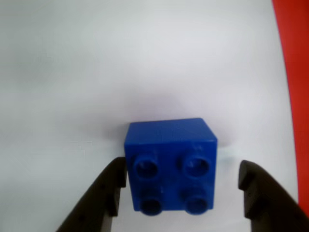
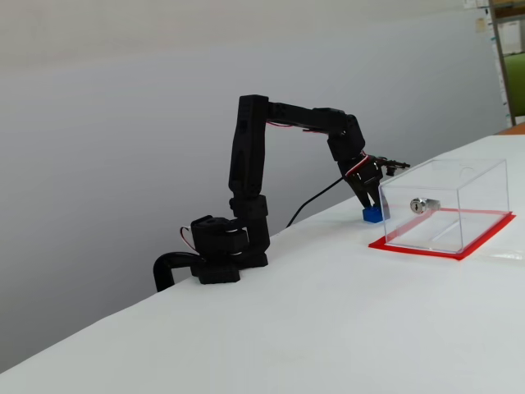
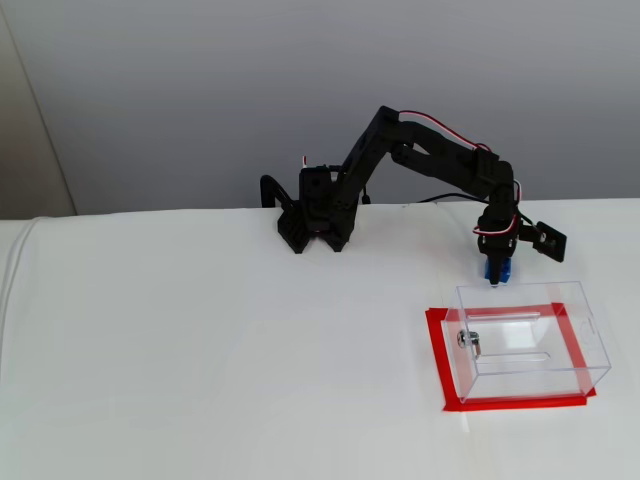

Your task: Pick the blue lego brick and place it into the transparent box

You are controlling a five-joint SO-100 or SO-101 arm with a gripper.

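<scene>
Fingers [image 1: 104, 198] of our gripper [image 1: 181, 191] stand apart on either side of the blue lego brick [image 1: 170, 164] in the wrist view, the left one just beside it and the right one clear of it; we see no grip. We see the brick resting on the white table [image 1: 96, 72] with four round studs facing the camera. In both fixed views it sits just outside the transparent box [image 3: 530, 340], near one long wall. Inside the box we see only a small silver metal piece [image 3: 470, 341]. The box's red base rim [image 3: 440, 365] lies flat on the table.
</scene>
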